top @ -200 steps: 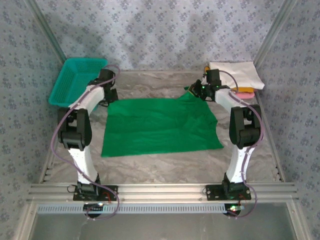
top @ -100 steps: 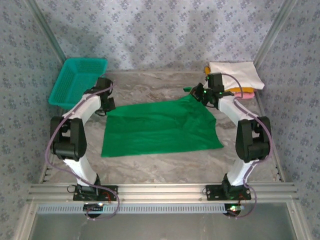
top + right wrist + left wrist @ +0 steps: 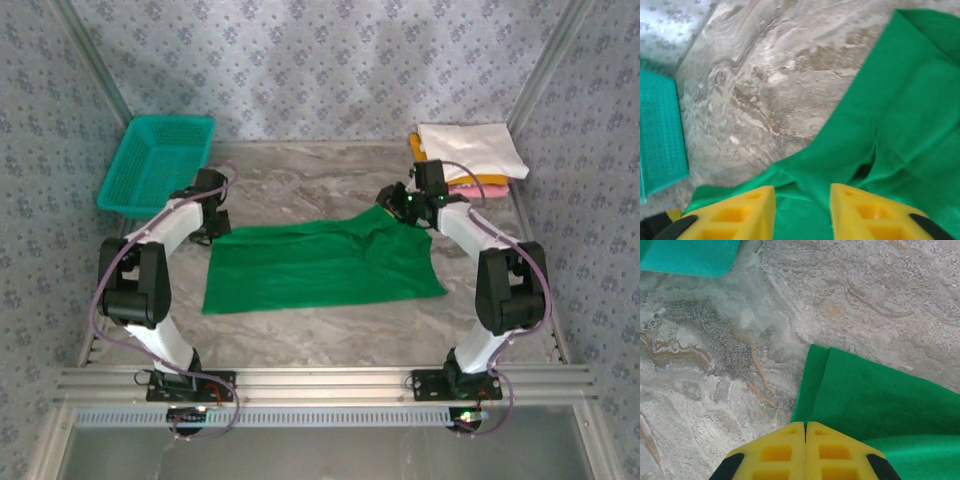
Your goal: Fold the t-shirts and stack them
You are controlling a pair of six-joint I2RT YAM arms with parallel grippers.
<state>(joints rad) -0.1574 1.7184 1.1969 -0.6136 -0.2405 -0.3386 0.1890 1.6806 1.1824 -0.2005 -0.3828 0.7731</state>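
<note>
You will find the spread t-shirt (image 3: pixel 320 265) flat at the centre of the table (image 3: pixel 320 180). The basket (image 3: pixel 150 170) sits at its 10 o'clock, in the far-left corner. The folded t-shirts (image 3: pixel 470 150) lie stacked at 2 o'clock, in the far-right corner. The left gripper (image 3: pixel 213 222) is at the shirt's 10 o'clock corner and the right gripper (image 3: pixel 390 200) above its 1 o'clock corner.

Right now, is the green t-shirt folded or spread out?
Partly folded: the green t-shirt has its far edge doubled over, two layers showing by the left hand.
</note>
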